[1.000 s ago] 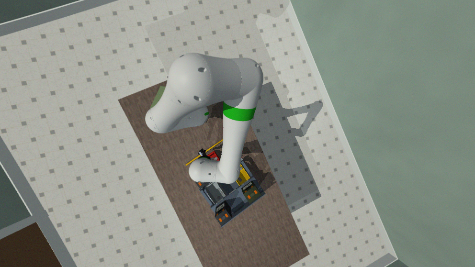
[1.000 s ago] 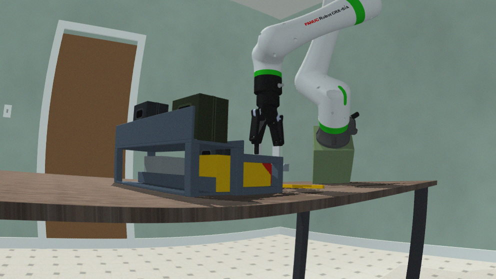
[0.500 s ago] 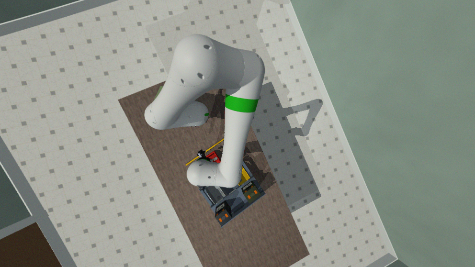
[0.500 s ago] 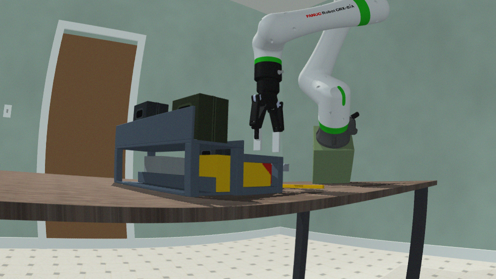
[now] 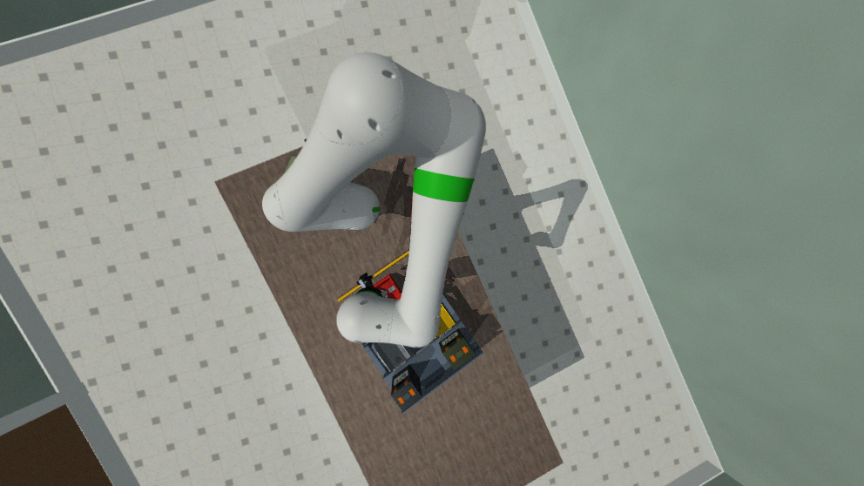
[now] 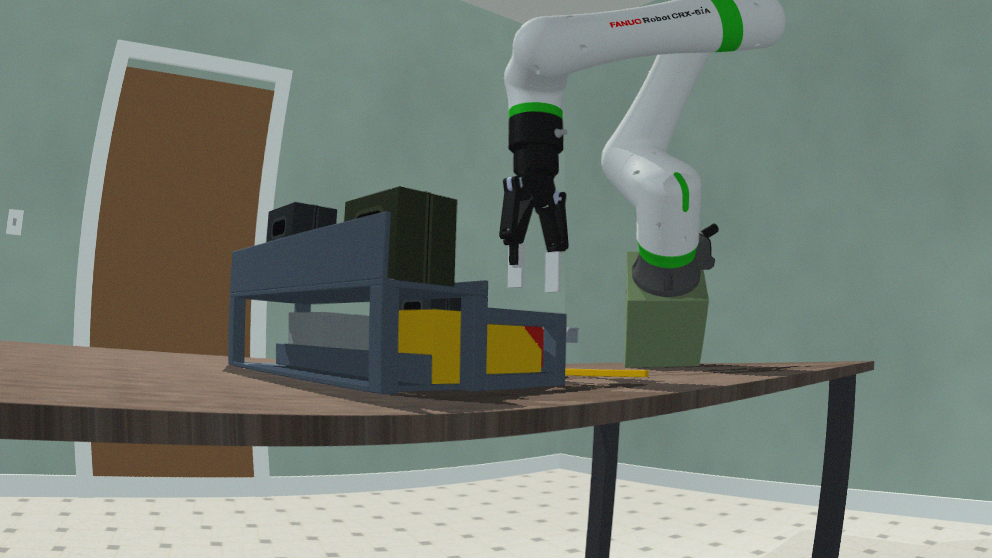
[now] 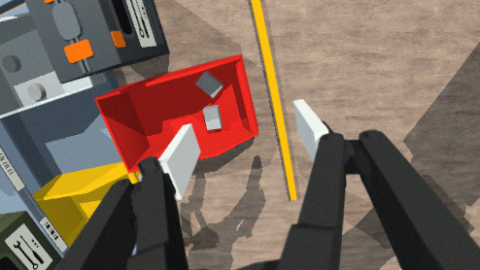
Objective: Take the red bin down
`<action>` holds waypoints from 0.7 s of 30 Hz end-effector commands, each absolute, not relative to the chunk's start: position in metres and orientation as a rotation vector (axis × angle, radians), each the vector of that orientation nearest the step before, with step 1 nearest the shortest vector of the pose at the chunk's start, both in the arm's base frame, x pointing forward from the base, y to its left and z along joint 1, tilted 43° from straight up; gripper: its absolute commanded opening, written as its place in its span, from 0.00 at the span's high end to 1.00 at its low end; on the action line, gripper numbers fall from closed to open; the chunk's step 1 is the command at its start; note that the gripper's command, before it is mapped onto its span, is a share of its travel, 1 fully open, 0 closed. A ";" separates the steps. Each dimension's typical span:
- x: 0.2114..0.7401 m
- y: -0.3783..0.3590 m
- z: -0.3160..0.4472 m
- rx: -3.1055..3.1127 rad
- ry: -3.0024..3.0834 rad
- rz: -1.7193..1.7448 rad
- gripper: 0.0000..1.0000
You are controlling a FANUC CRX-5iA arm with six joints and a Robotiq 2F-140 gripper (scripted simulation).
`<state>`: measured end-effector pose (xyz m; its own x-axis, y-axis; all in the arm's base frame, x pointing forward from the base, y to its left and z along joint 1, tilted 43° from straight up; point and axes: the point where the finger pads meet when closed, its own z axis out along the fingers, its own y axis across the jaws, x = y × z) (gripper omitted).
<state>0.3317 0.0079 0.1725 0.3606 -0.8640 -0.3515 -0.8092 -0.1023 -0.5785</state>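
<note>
Black and pointing straight down, the gripper (image 5: pixel 364 281) (image 6: pixel 533 269) (image 7: pixel 244 127) hangs above the red bin (image 5: pixel 388 286) (image 6: pixel 534 335) (image 7: pixel 170 84), fingers apart, holding nothing.

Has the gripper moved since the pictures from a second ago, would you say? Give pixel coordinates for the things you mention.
Yes. In the exterior view, the gripper (image 5: pixel 364 282) (image 6: pixel 532 270) (image 7: pixel 244 127) has risen: its fingertips now sit clearly higher above the shelf's (image 6: pixel 525 315) low front rail.
</note>
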 end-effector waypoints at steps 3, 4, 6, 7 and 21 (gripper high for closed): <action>0.331 0.006 0.174 -1.909 1.453 -0.098 0.43; 0.331 0.006 0.174 -1.909 1.453 -0.098 0.43; 0.331 0.006 0.174 -1.909 1.453 -0.098 0.43; 0.331 0.006 0.174 -1.909 1.453 -0.098 0.43; 0.335 0.011 0.168 -1.909 1.453 -0.098 0.43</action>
